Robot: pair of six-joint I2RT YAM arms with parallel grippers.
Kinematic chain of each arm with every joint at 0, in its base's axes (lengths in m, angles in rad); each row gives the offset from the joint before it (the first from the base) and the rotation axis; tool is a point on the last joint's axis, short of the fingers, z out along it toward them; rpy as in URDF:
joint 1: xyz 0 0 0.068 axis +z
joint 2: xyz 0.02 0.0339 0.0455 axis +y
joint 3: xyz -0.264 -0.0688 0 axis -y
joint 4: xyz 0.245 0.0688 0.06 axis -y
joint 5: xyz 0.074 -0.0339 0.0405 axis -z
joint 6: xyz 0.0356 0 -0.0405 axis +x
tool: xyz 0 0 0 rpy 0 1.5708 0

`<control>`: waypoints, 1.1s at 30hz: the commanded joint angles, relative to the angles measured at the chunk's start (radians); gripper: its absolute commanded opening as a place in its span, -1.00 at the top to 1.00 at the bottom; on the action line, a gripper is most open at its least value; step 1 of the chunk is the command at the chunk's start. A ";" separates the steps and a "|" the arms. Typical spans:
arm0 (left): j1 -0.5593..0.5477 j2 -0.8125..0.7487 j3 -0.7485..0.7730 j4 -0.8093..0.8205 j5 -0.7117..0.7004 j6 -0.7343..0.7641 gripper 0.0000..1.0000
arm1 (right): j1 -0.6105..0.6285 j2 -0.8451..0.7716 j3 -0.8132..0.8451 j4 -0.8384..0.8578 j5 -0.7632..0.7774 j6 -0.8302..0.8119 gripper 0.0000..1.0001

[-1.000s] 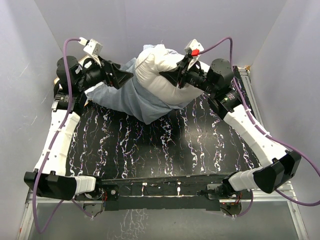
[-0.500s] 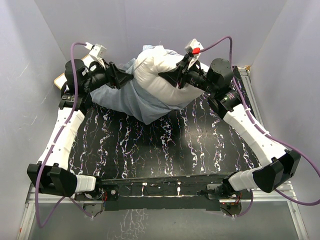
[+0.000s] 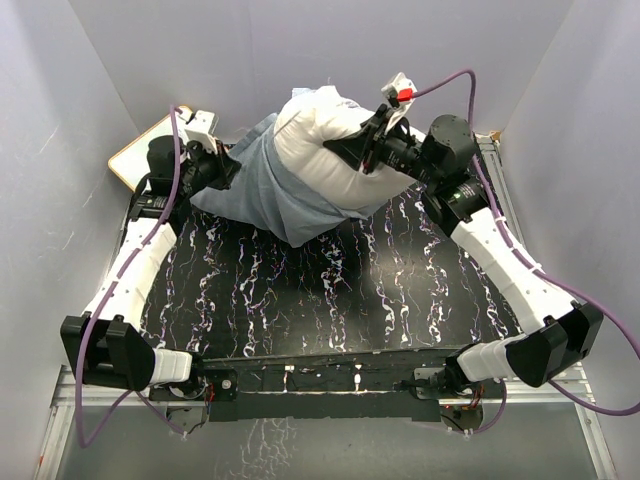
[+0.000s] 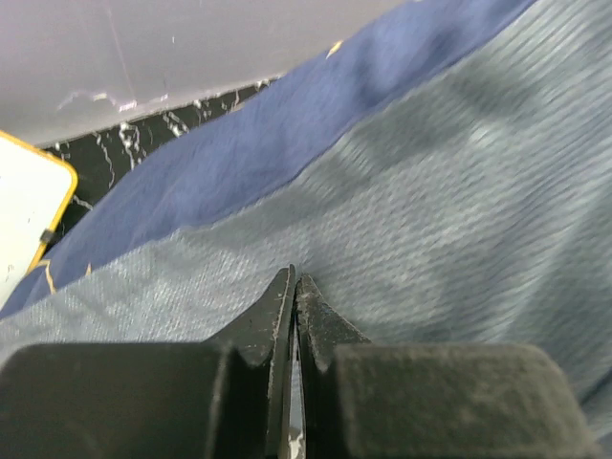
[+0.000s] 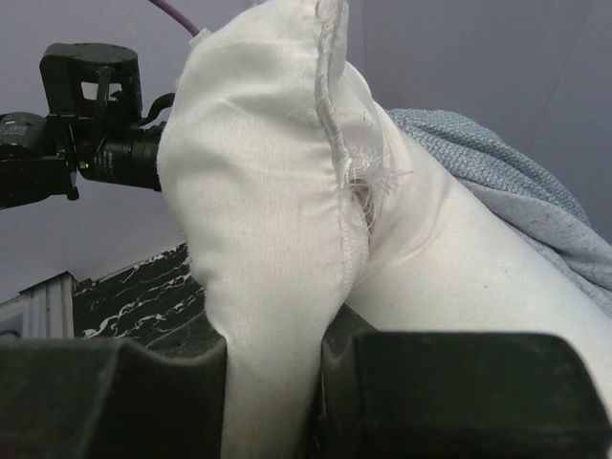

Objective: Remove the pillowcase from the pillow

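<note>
The plump white pillow [image 3: 325,150] lies at the back of the table, its left half still inside the pillowcase [image 3: 265,195], which shows its paler grey-blue side. My right gripper [image 3: 345,155] is shut on a seamed corner of the pillow [image 5: 277,191], with white fabric squeezed between its fingers [image 5: 273,354]. My left gripper [image 3: 228,168] sits at the pillowcase's left end. Its jaws are shut, tips [image 4: 295,282] in plain view over the grey-blue cloth [image 4: 430,210], none of it between them. A navy band [image 4: 239,153] runs beyond.
A flat white board with an orange edge [image 3: 145,150] lies at the back left beside the left arm, and its corner [image 4: 19,220] shows in the left wrist view. Grey walls close in on three sides. The black marbled tabletop [image 3: 320,290] stretches toward the arm bases.
My left gripper went from open to shut at the pillowcase's left end, and that arm drew in leftward, uncovering the white board. The right arm kept its hold, shifting slightly right.
</note>
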 commanded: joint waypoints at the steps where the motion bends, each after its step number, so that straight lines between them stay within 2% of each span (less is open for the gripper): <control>1: 0.018 -0.078 0.002 0.007 0.029 0.046 0.96 | -0.023 -0.072 0.022 0.113 -0.011 0.075 0.84; 2: 0.024 -0.096 0.024 0.002 0.064 0.041 0.56 | -0.023 -0.065 0.027 0.096 -0.004 0.066 0.84; 3: 0.026 -0.113 0.049 -0.012 0.107 0.044 0.27 | -0.023 -0.061 0.029 0.080 0.005 0.057 0.84; 4: 0.027 -0.129 0.076 -0.030 0.152 0.048 0.06 | -0.023 -0.056 0.028 0.074 0.013 0.052 0.84; 6: 0.027 -0.154 0.119 -0.049 0.227 0.023 -0.17 | -0.021 -0.045 0.023 0.078 0.033 0.054 0.84; 10: 0.025 -0.175 0.145 -0.015 0.339 -0.110 -0.36 | 0.005 -0.007 0.016 0.120 0.071 0.104 0.84; 19: 0.013 -0.123 0.137 0.039 0.350 -0.249 -0.39 | 0.123 0.048 0.053 0.096 0.160 0.076 0.84; 28: 0.013 -0.130 0.064 0.006 0.237 -0.141 -0.24 | 0.127 0.026 0.069 0.068 0.187 0.057 0.84; 33: 0.013 -0.133 0.012 0.018 0.153 -0.118 -0.12 | 0.128 0.023 0.074 0.078 0.121 0.075 0.84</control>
